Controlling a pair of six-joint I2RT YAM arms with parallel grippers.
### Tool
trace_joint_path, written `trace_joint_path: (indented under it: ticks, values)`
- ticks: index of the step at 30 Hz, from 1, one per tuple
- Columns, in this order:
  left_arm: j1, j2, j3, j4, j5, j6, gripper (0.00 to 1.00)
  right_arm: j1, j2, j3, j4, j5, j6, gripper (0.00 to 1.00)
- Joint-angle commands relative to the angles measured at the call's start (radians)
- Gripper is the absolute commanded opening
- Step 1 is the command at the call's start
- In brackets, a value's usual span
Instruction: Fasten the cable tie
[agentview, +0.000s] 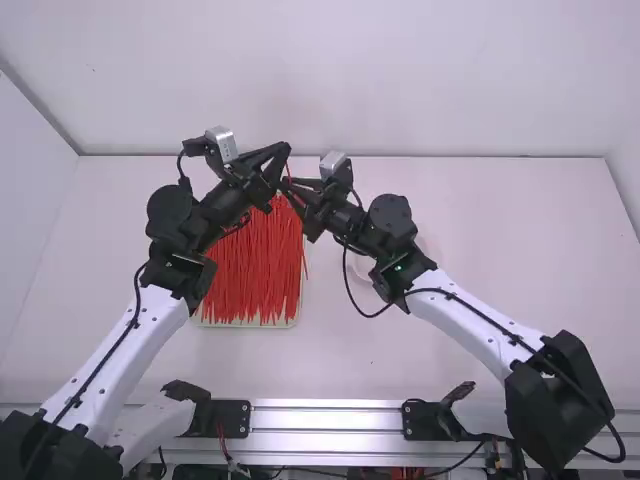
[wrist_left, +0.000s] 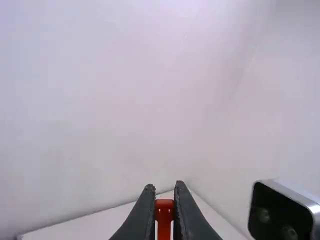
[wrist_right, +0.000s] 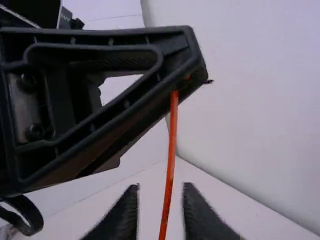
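Here, the left tool (wrist_left: 164, 189) pinches a thin, straight red cable tie (wrist_right: 170, 145).

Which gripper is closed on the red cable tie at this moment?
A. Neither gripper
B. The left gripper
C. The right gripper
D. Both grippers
B: the left gripper is shut on the red cable tie, while the right gripper has its fingers apart, with the strap passing between them.

White table (agentview: 520, 220), a pale flat tray (agentview: 250, 322) of loose red cable ties (agentview: 256, 270) on its left half
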Motion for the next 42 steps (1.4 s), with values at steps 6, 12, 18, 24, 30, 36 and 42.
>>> trace_joint_path:
  ticks: [6, 12, 18, 24, 30, 36, 42]
  values:
    - [0.004, -0.003, -0.003, 0.001, -0.009, 0.023, 0.09, -0.002, 0.008, 0.029, -0.023, 0.008, -0.029, 0.0]
    - [0.005, -0.005, 0.001, -0.06, -0.004, 0.166, 0.62, -0.056, 0.006, 0.03, -0.029, -0.08, -0.08, 0.0]
    - [0.066, -0.007, 0.062, -0.256, 0.095, 0.322, 0.99, -0.219, 0.006, 0.031, -0.027, -0.345, 0.034, 0.0]
    - [0.192, 0.008, 0.119, -0.246, 0.41, 0.337, 0.99, -0.343, 0.006, 0.031, -0.019, -0.549, 0.04, 0.0]
    - [0.246, 0.096, 0.192, -0.167, 0.653, 0.305, 0.99, -0.381, 0.006, 0.031, 0.018, -0.663, 0.083, 0.0]
    - [0.216, 0.212, 0.223, 0.018, 0.827, 0.247, 0.99, -0.378, 0.007, 0.031, 0.103, -0.662, 0.071, 0.0]
    - [0.193, 0.305, 0.223, 0.375, 0.867, -0.037, 0.99, -0.323, 0.007, 0.031, 0.178, -0.603, 0.105, 0.0]
